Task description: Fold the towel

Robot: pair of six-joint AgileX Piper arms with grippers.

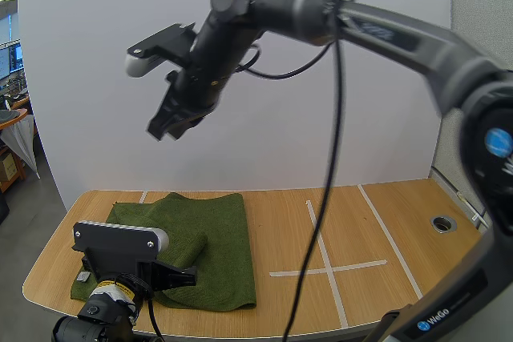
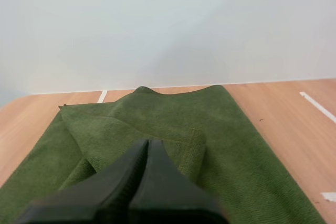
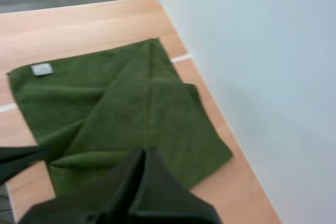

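Now both claws pressed together, towel lying part-folded

Your left gripper has its two black fingers pressed flat against each other, forming one dark wedge with nothing between them. It sits low over the towel, its tip pointing at a raised fold near the towel's middle; you cannot tell from these views whether the tip touches the cloth. Your right gripper hangs high above the towel, well clear of it, and its fingers likewise lie together and hold nothing.

You can see the towel is dark green with a short, fuzzy pile and a stitched hem along its edges. It is roughly rectangular and lies on the table, which is light wood with a smooth grain and rounded corners. One flap of the towel is turned over onto the rest at a slant, leaving soft rumpled ridges across the middle. A small white label sits at one corner of the towel. Strips of white tape form a cross on the wood beside the towel.
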